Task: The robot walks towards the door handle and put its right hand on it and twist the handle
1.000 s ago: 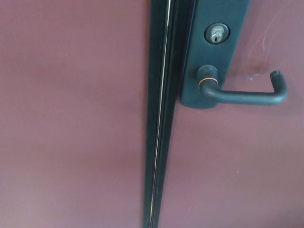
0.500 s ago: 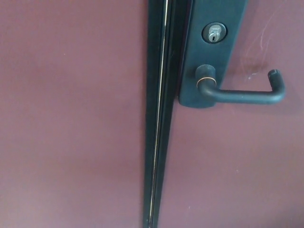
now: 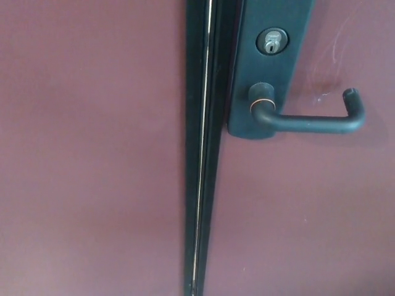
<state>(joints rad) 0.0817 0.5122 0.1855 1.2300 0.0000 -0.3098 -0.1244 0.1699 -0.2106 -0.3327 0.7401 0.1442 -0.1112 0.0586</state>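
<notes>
Neither hand is in frame, so can't tell how far open either is or whether it has hold of anything; nothing is touching the door handle (image 3: 308,121). Handle sits upper right: dark lever, roughly level, running right from its round hub with a thin brass-coloured ring, far tip bent back up toward the top of the frame. Hub is mounted at the bottom of a dark backplate (image 3: 271,68); plate's top is cut off by the frame edge. Keyhole (image 3: 272,42) sits in the plate just above the hub, silver cylinder, detail too small to read. Maroon door (image 3: 308,216) fills the right side, faint pale scuffs near the lever tip. Dark vertical seam (image 3: 203,185) with a thin bright line runs top to bottom, cut off both ends. Left of it, another maroon panel (image 3: 92,154), plain.
</notes>
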